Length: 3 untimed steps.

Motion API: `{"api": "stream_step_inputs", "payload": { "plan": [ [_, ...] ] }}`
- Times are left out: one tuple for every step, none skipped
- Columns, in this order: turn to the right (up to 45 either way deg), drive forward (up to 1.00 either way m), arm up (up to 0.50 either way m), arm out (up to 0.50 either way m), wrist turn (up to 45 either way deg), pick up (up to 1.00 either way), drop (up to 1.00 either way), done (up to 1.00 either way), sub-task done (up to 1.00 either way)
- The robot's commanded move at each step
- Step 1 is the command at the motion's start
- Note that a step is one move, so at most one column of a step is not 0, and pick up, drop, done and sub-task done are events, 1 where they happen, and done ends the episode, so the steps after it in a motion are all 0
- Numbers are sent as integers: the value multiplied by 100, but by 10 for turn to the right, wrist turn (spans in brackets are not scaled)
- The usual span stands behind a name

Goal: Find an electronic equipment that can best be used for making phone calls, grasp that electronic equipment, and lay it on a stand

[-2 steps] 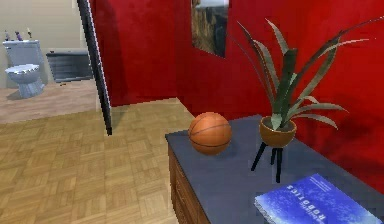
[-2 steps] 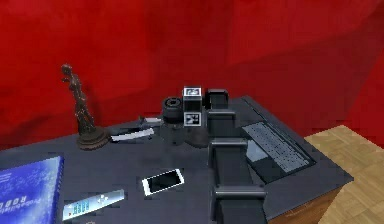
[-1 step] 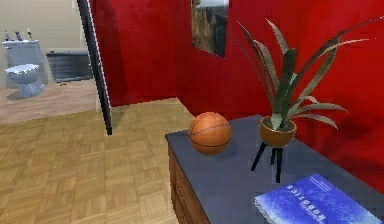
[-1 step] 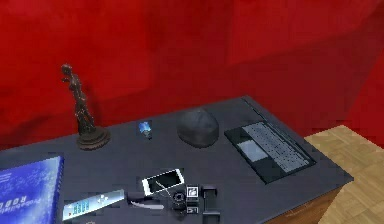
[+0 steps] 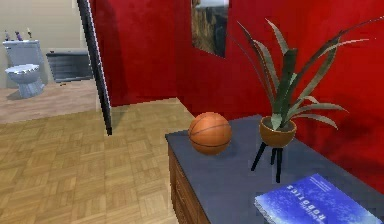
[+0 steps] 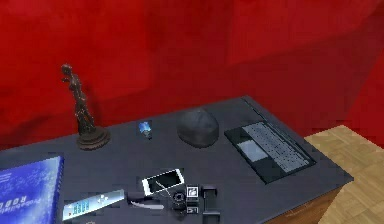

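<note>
Tool [image 6: 152,200] near phone [image 6: 162,183], remote [image 6: 92,206], book [image 6: 25,185]

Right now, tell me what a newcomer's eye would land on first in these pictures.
Red walls dominate both views. In the forward view an orange basketball sits on the dark desk beside a potted plant. In the arm side view a dark statuette stands at left, a laptop lies at right, a white phone near the bottom edge.
</note>
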Motion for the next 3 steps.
{"api": "stream_step_inputs", "payload": {
  "plan": [
    [0,0,10,0,0,0,0,0,0],
    [0,0,26,0,0,0,0,0,0],
    [0,0,0,0,-450,0,0,0,0]
  ]
}}
